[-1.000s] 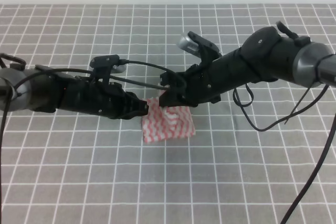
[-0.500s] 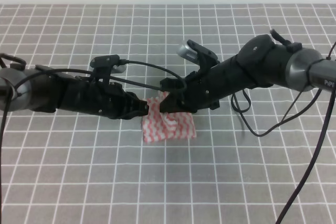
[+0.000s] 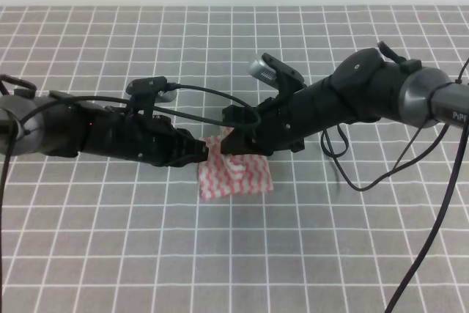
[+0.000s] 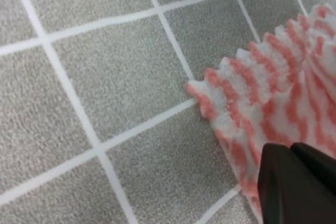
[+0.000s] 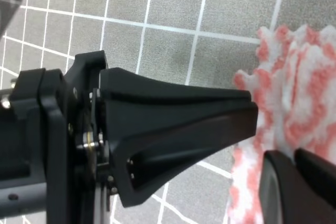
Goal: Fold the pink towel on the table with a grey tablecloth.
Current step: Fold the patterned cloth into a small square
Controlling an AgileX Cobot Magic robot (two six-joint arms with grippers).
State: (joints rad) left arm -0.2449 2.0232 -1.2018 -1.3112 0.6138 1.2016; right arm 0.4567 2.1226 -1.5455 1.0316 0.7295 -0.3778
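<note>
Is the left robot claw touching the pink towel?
Touching. In the left wrist view the left gripper sits closed right on the pink towel, its dark fingertips pressed against the striped cloth with no gap visible.

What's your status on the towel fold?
Left hand and right hand both shut on pink towel, far edge lifted. Nothing else on grey tablecloth.

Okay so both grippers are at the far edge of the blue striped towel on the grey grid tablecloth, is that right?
Not quite: the towel is pink-red and white striped, not blue, as the exterior high view shows. The rest holds: the left gripper and right gripper meet at its far edge on the grey grid tablecloth.
</note>
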